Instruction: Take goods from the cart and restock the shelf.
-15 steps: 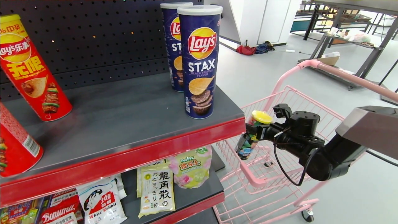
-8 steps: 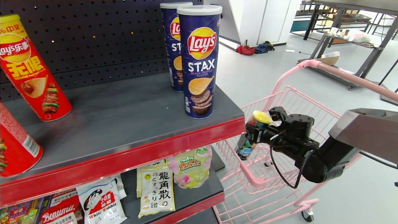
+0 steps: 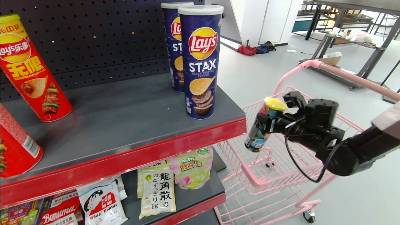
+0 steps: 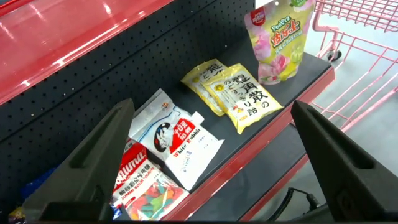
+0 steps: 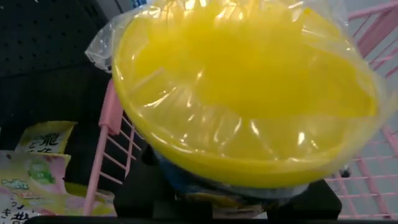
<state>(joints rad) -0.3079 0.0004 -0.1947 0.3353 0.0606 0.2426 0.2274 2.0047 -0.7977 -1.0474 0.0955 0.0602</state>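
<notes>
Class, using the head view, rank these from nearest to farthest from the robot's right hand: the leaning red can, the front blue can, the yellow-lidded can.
1. Yellow-lidded can, held in the right hand.
2. Front blue can, right end of shelf.
3. Leaning red can, far left.

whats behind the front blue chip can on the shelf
A second blue can stands behind the front blue can; its lid and left side show. The rest of it, and anything farther back, is covered.
</notes>
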